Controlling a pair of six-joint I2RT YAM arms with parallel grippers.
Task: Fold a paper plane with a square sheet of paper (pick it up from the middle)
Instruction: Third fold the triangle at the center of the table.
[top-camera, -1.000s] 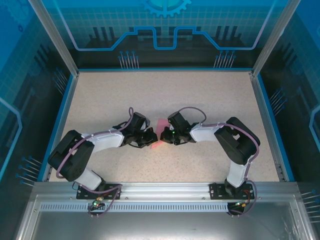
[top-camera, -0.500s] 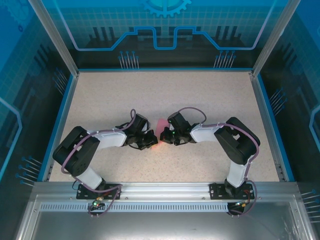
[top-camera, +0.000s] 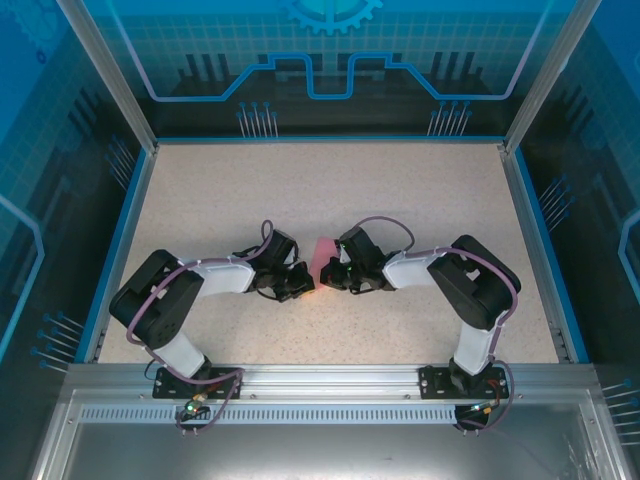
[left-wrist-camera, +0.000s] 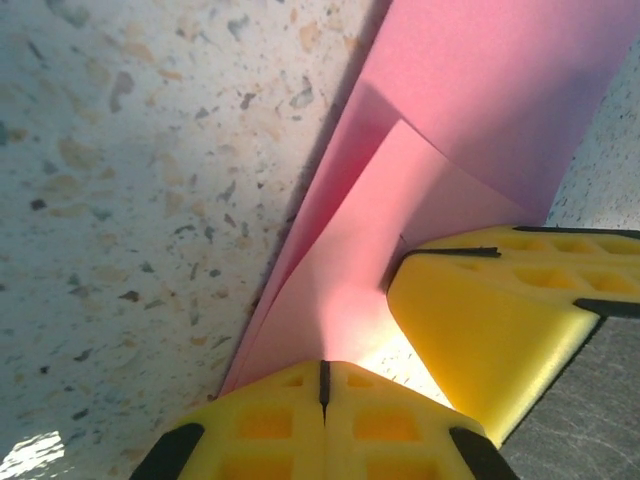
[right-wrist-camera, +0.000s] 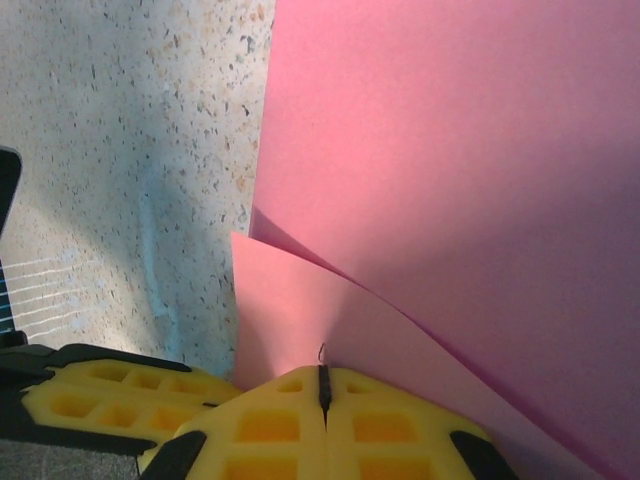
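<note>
The square sheet of paper (top-camera: 322, 252) is pink-red, partly folded over on itself, and lies at the middle of the table between the two grippers. In the left wrist view a folded flap of the paper (left-wrist-camera: 400, 210) runs down into my left gripper (left-wrist-camera: 323, 378), whose yellow jaws are shut on it. The right gripper's yellow fingers (left-wrist-camera: 500, 320) sit close beside it. In the right wrist view the paper (right-wrist-camera: 450, 150) curves up in two layers, and my right gripper (right-wrist-camera: 322, 385) is shut on the upper layer. From above, left gripper (top-camera: 306, 284) and right gripper (top-camera: 324, 278) almost touch.
The speckled table (top-camera: 300, 190) is ringed by a blue rim and glass walls (top-camera: 330, 60). Both arms fold inward from their bases at the near edge, elbows out to the left (top-camera: 160, 305) and right (top-camera: 480, 285).
The left arm's elbow has swung a little to the right and farther away. Both grippers stay pinched on the paper at nearly the same spot, slightly lower in view.
</note>
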